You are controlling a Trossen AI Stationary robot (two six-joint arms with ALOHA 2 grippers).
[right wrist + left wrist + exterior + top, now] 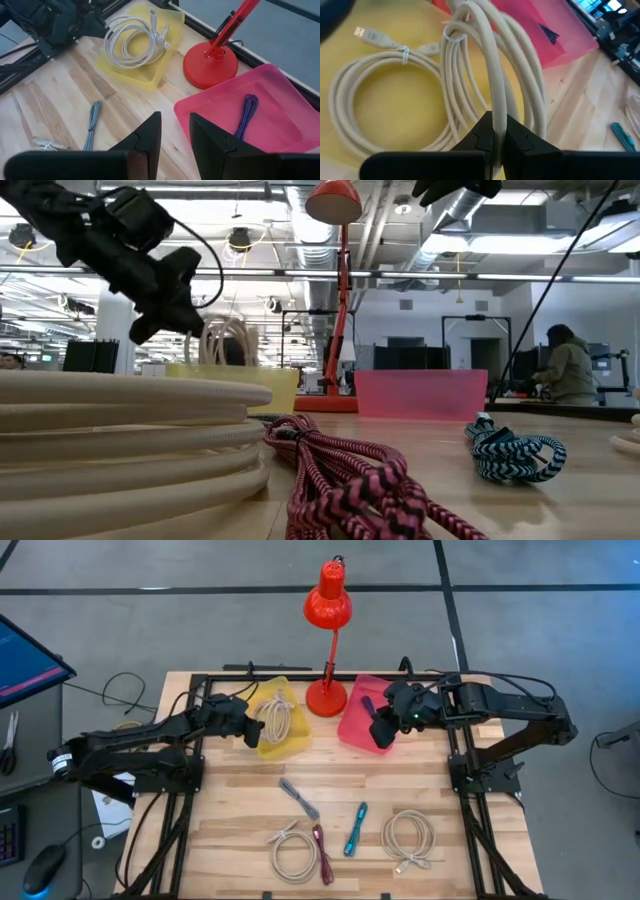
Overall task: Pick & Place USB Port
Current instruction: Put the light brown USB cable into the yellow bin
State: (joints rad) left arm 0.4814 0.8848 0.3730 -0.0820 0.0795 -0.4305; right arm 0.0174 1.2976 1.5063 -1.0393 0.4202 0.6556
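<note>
A pale wooden bench (240, 810) stands on grey floor, with a red lamp (327, 690) at its far edge. Left of the lamp, the left tool (499, 134) pinches a beige cable (495, 75) over the yellow tray (298, 736). Right of it, the right tool (174, 131), fingers spread, hangs over the pink tray (280, 90). Behind the lamp lies an open workshop where a person (566, 367) sits.

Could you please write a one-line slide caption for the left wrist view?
Left gripper shut on a coiled beige cable, held above the yellow bin beside another beige cable.
</note>
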